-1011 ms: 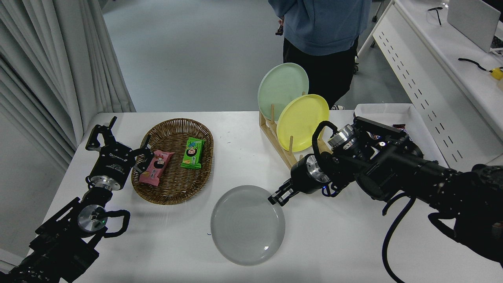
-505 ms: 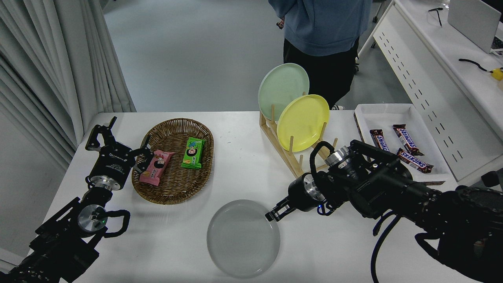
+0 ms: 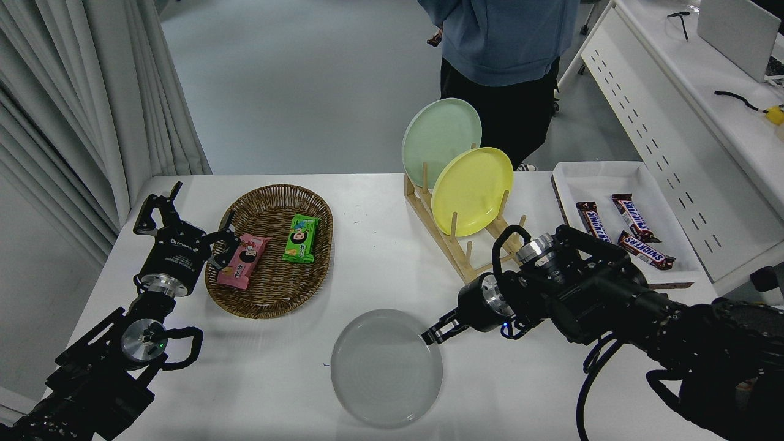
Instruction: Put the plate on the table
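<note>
Lower centre: plate (image 3: 386, 366) flat on table (image 3: 380, 245).
Right gripper (image 3: 436, 334): pinched narrow on plate's right rim.
Left gripper (image 3: 184, 229): spread wide, parked left.

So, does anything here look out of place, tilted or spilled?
Nothing stands out. The plate lies flat on the table with the right gripper at its rim. The mint and yellow plates stand upright in the wooden rack.

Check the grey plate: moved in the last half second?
Yes. The plate shifted slightly right and a touch toward the wooden rack, with the right hand at its rim.
</note>
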You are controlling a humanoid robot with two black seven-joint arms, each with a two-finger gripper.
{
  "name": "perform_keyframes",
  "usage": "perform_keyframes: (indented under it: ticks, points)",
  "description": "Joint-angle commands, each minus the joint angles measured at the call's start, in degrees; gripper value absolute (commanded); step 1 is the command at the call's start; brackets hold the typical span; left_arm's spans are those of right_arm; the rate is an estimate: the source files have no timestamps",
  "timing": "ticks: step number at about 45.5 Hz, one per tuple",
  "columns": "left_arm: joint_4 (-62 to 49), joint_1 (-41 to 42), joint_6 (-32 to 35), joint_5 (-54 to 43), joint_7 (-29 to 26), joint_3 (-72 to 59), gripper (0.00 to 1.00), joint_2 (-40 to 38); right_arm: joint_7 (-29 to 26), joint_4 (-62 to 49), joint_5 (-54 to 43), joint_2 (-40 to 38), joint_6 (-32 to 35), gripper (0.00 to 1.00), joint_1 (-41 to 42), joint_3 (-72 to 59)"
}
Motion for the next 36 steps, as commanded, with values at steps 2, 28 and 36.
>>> perform_keyframes:
  ticks: [2, 28, 36]
  points:
    - [0.1, 0.0, 0.0, 0.0, 0.0, 0.0, 1.00, 0.0, 0.0, -0.8, -0.2, 0.0, 0.0, 0.00, -0.6, 0.4]
    - [0.1, 0.0, 0.0, 0.0, 0.0, 0.0, 1.00, 0.0, 0.0, -0.8, -0.3, 0.0, 0.0, 0.00, -0.6, 0.5]
    - [0.1, 0.0, 0.0, 0.0, 0.0, 0.0, 1.00, 0.0, 0.0, -0.8, -0.8, 0.0, 0.0, 0.00, -0.6, 0.5]
